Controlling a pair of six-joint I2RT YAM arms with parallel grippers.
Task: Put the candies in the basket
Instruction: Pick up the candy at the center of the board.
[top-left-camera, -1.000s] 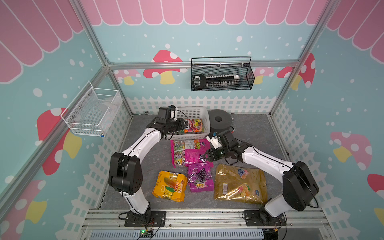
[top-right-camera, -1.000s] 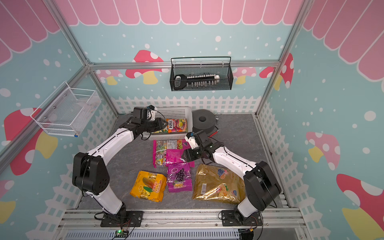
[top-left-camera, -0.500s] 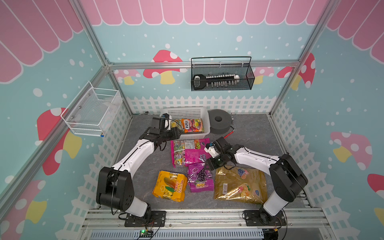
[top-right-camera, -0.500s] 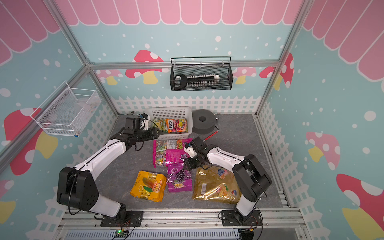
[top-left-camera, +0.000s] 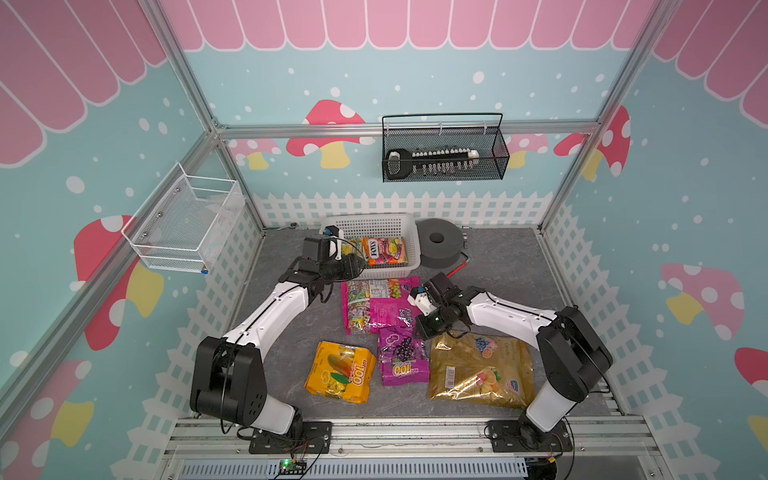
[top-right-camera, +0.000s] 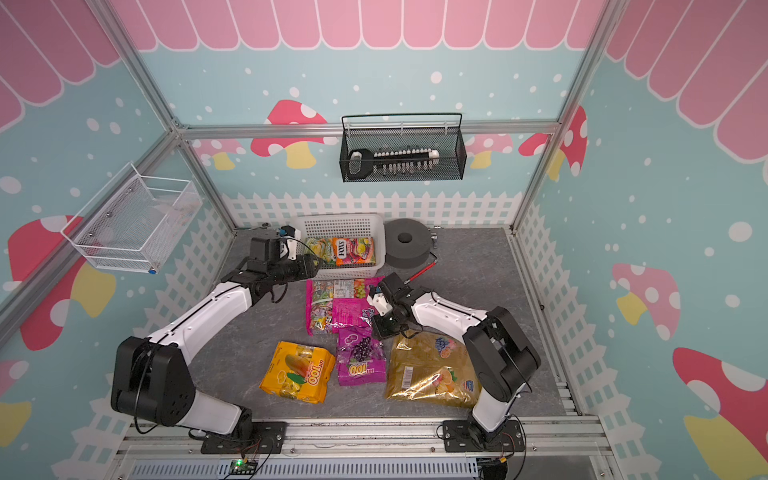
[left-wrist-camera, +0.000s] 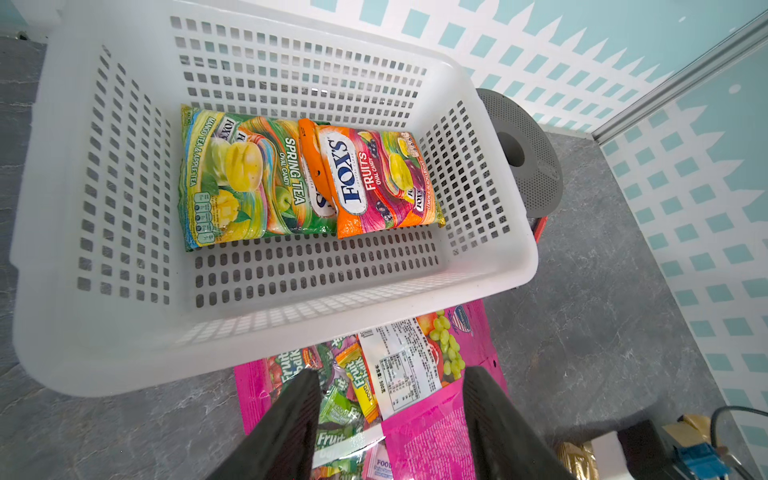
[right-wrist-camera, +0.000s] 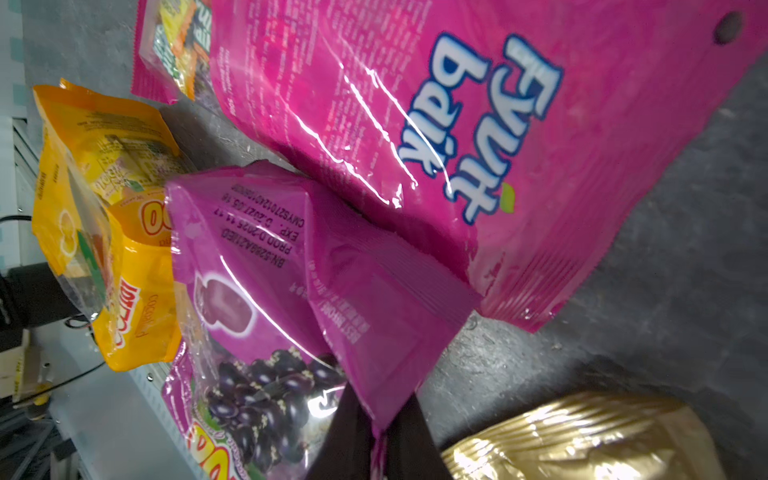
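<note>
The white basket (top-left-camera: 365, 217) (left-wrist-camera: 291, 316) stands at the back and holds a green-yellow bag (left-wrist-camera: 241, 174) and an orange bag (left-wrist-camera: 374, 183). My left gripper (left-wrist-camera: 390, 415) (top-left-camera: 357, 266) is open, hanging over the far end of the big magenta bag (top-left-camera: 374, 307) (left-wrist-camera: 432, 432), just in front of the basket. My right gripper (right-wrist-camera: 380, 432) (top-left-camera: 422, 328) is shut on the top corner of the purple grape bag (top-left-camera: 402, 357) (right-wrist-camera: 266, 266). The orange-yellow bag (top-left-camera: 338, 376) lies left of it and the gold bag (top-left-camera: 482, 370) right of it.
A grey round roll (top-left-camera: 438, 247) sits right of the basket, with a thin red stick (top-left-camera: 457, 268) beside it. A black mesh basket (top-left-camera: 444, 153) hangs on the back wall and a white wire basket (top-left-camera: 187, 224) on the left wall. A white picket fence rings the floor.
My left gripper drew back from over the basket to its front side and opened wider. My right gripper moved down to the purple grape bag and closed on its corner.
</note>
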